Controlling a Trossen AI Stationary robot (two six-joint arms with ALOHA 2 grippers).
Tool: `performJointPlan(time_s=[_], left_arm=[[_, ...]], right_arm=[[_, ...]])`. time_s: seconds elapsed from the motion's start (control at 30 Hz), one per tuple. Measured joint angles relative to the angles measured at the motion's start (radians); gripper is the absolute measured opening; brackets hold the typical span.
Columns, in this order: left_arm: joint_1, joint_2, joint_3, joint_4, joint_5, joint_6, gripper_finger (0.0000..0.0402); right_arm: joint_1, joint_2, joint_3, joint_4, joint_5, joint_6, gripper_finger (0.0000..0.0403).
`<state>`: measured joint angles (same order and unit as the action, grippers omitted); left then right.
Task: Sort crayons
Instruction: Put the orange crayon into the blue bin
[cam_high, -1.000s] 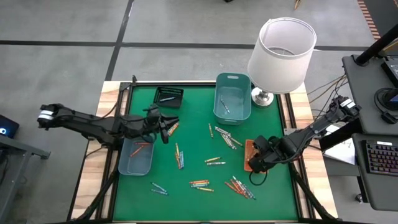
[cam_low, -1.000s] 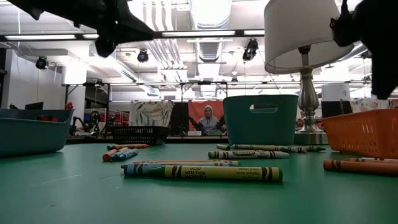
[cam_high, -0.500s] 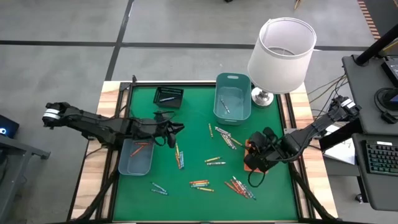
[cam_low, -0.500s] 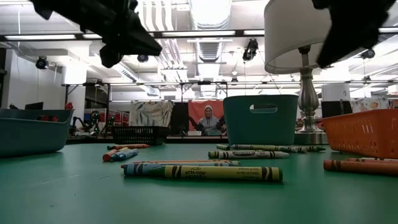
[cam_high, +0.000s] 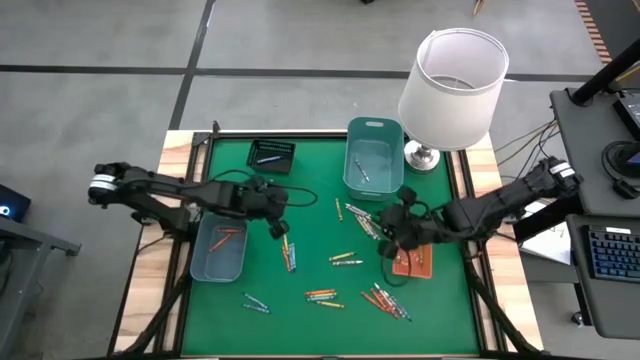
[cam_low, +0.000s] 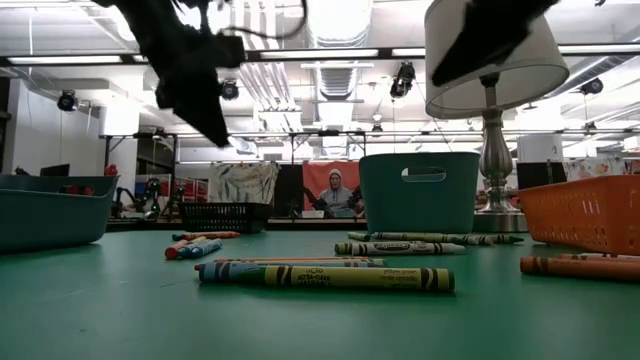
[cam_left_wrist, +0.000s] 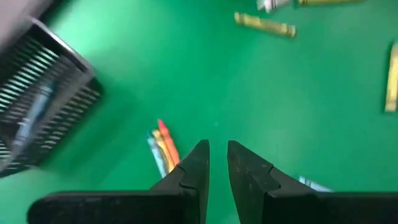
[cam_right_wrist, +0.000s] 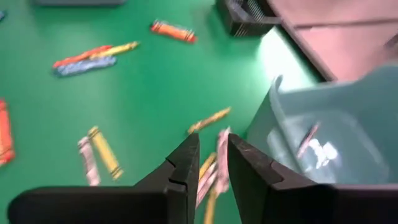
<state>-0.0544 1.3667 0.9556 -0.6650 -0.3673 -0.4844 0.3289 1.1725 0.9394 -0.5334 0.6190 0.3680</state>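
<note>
Many crayons lie flat and scattered on the green mat (cam_high: 310, 190): a bundle (cam_high: 288, 250) near the middle, a row (cam_high: 362, 220) by the teal bin, and others (cam_high: 320, 295) toward the near edge. My left gripper (cam_high: 279, 224) hovers over the mat, just far of the bundle (cam_left_wrist: 163, 146). Its fingers are a narrow gap apart and empty (cam_left_wrist: 217, 149). My right gripper (cam_high: 387, 230) hovers above the row of crayons (cam_right_wrist: 214, 165) beside the teal bin. It is also narrowly open and empty (cam_right_wrist: 211, 146). Both grippers hang well above the mat in the low view (cam_low: 210, 120) (cam_low: 450, 70).
A grey-blue tray (cam_high: 203, 262) with red crayons sits at the left. A black basket (cam_high: 270, 155) and a teal bin (cam_high: 374, 165) stand at the far side. An orange tray (cam_high: 412, 262) lies under the right arm. A white lamp (cam_high: 452, 85) stands at the far right corner.
My right gripper has gone from over the orange tray toward the table's left and far edge, to the crayons by the teal bin. My left gripper has gone a little toward the table's right, away from the grey-blue tray, and down.
</note>
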Motion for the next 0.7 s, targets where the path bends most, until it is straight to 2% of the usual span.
performJointPlan(time_s=[0.17, 0.27, 0.47, 0.7], left_arm=[[0.048, 0.086, 0.000, -0.035, 0.210, 0.007, 0.0040], [0.057, 0.132, 0.000, -0.054, 0.263, 0.001, 0.0040], [0.081, 0.202, -0.001, -0.052, 0.265, -0.008, 0.0040], [0.143, 0.259, -0.001, -0.045, 0.149, -0.124, 0.0045]], right_arm=[[-0.103, -0.001, 0.000, 0.108, -0.116, -0.163, 0.0055], [-0.138, -0.002, 0.000, 0.148, -0.156, -0.202, 0.0049], [-0.146, -0.011, 0.000, 0.130, -0.160, -0.205, 0.0048], [-0.146, -0.013, 0.000, 0.122, -0.159, -0.204, 0.0048]])
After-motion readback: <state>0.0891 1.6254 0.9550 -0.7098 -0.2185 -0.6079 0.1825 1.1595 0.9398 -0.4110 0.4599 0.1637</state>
